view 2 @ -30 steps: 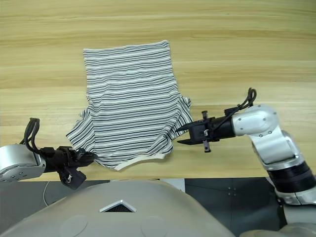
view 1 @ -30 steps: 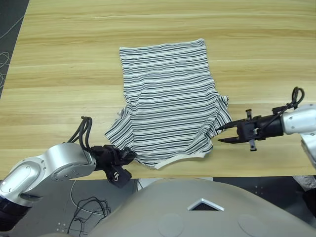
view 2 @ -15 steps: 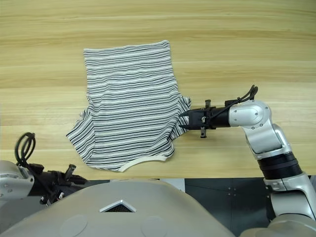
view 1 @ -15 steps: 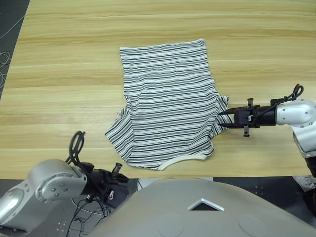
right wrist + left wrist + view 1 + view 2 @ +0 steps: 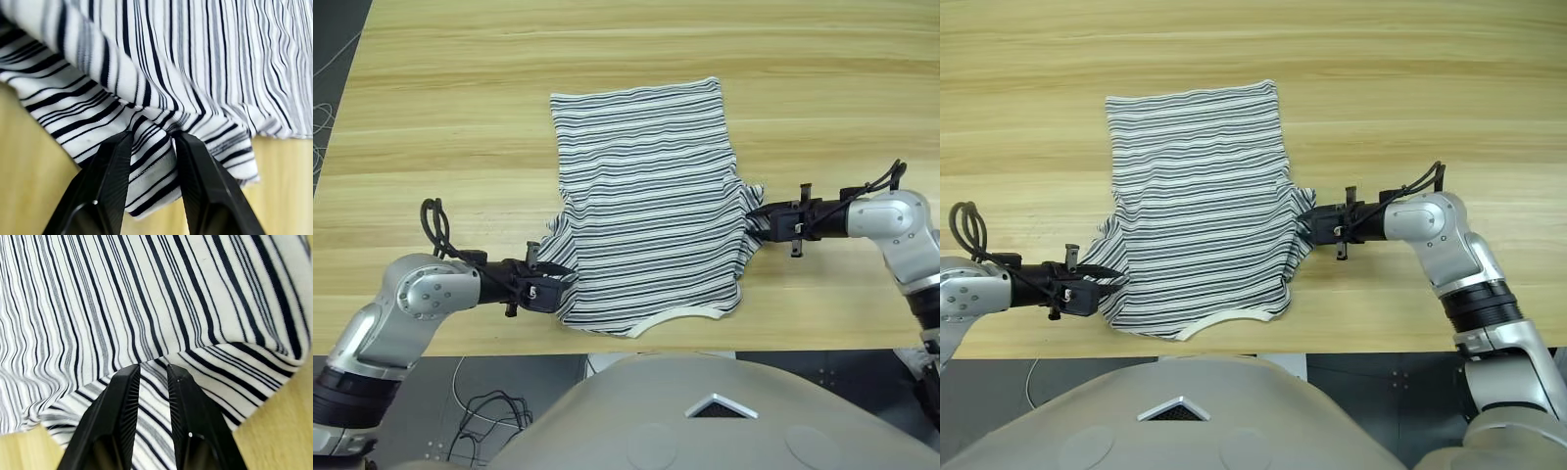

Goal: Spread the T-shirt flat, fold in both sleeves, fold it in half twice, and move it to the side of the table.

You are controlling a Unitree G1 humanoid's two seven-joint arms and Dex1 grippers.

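- The black-and-white striped T-shirt (image 5: pixel 646 196) lies on the light wooden surface (image 5: pixel 460 98), its collar end at the near edge.
- The left claw (image 5: pixel 556 285) is at the T-shirt's left sleeve.
- The right claw (image 5: pixel 754 217) is at the T-shirt's right sleeve, slightly farther back.

One T-shirt (image 5: pixel 646 186), one table (image 5: pixel 450 98), two grippers.

On the single wooden table, just one garment, striped black and white, with two short sleeves: one left sleeve (image 5: pixel 560 257) and one right sleeve (image 5: pixel 752 204). Two grippers counted, one to each sleeve: left gripper (image 5: pixel 570 278) and right gripper (image 5: pixel 747 212). Two black fingers per gripper, four in all: a pair in the left wrist view (image 5: pixel 122 404) and a pair in the right wrist view (image 5: pixel 113 181). Loose cables on the dark floor off the table's far left corner, too tangled to count.
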